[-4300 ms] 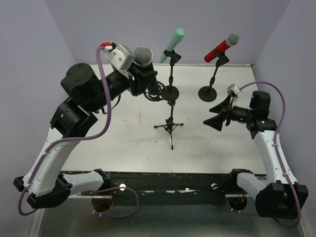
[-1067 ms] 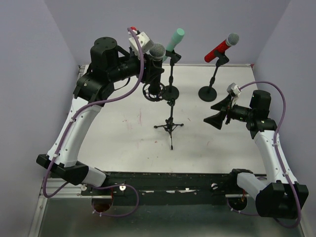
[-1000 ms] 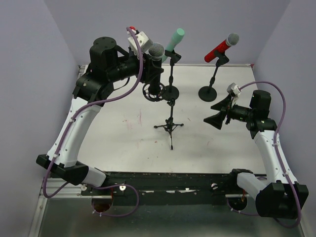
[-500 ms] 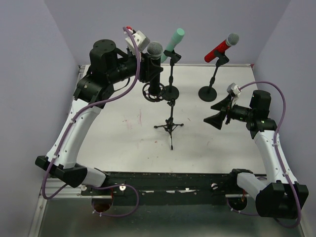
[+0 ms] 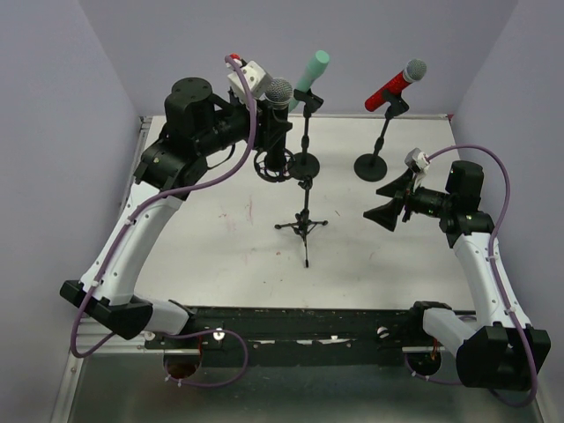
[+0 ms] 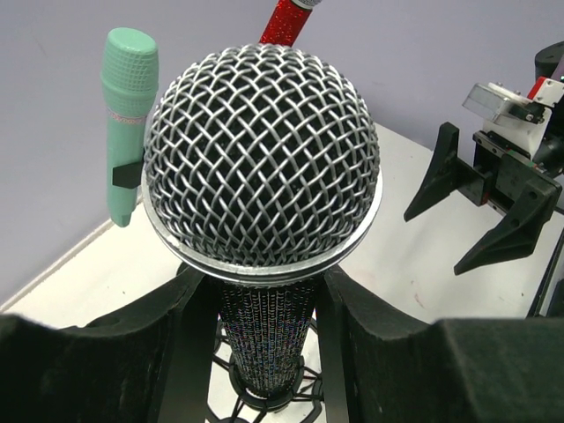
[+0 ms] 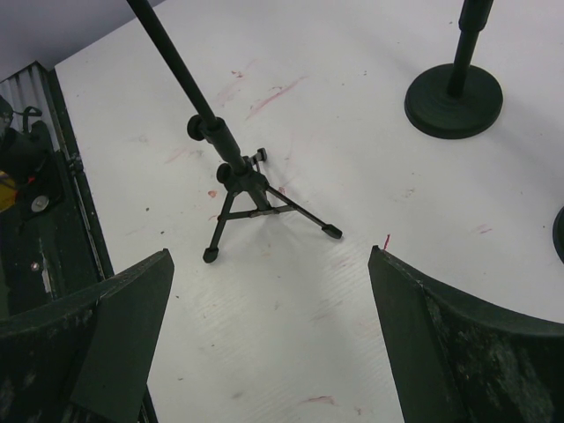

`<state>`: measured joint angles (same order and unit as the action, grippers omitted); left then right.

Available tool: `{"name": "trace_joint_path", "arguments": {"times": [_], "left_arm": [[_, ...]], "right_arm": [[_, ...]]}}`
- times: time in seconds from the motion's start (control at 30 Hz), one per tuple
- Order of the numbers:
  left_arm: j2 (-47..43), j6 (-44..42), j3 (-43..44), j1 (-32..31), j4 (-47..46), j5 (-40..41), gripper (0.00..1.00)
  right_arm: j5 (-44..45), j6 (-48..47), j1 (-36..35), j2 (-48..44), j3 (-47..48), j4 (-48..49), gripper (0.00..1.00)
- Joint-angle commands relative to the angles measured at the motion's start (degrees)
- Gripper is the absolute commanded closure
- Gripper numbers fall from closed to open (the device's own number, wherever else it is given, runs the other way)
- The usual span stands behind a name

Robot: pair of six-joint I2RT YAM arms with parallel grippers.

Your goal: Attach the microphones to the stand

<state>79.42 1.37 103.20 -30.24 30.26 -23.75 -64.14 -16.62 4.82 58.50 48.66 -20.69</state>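
Table (image 5: 220,238): flat white top with faint red scuffs, lilac walls around it.
Tripod stand (image 5: 302,225): thin black metal, three splayed legs, centre of frame, between the two arms.
Round-base stand (image 5: 372,165): upper right. It carries the red microphone (image 5: 397,85), which has a glittery body and silver mesh head and sits tilted.
Mint-green microphone (image 5: 308,79): matte, clipped tilted on a thin pole, upper centre, just right of the black microphone (image 6: 264,159).
Black microphone: upright, domed silver mesh head, textured black body, lower end in a black ring mount (image 6: 264,392).
Left gripper (image 6: 264,300): black fingers pressed on that body from both sides.
Right gripper (image 7: 273,326): spread wide, holding nothing, centre right, facing the tripod.
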Motion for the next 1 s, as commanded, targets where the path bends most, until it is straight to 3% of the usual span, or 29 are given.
{"name": "trace_joint_path", "arguments": {"times": [0.0,0.17,0.37,0.67,0.97], "left_arm": [[1.62,5.92,-5.37,-0.61,9.99,-1.57,1.00],[-1.02,10.67,-9.33,-0.70,6.39,2.47,1.00],[0.73,13.49,-5.30,-0.08,12.35,4.76,1.00],[-0.41,2.95,-10.12,-1.40,10.43,8.80,1.00],[-0.32,6.10,-14.69,-1.40,7.27,3.88,1.00]], "right_arm": [[0.07,-1.22,-0.16,-0.40,0.55,-1.02,0.00],[0.07,-1.31,-0.25,-0.32,0.55,-1.02,0.00],[0.15,-1.31,-0.16,-0.40,0.47,-1.11,0.00],[0.24,-1.40,-0.25,-0.49,0.38,-0.93,0.00],[0.51,-1.40,-0.16,-0.32,0.38,-1.02,0.00]]}}
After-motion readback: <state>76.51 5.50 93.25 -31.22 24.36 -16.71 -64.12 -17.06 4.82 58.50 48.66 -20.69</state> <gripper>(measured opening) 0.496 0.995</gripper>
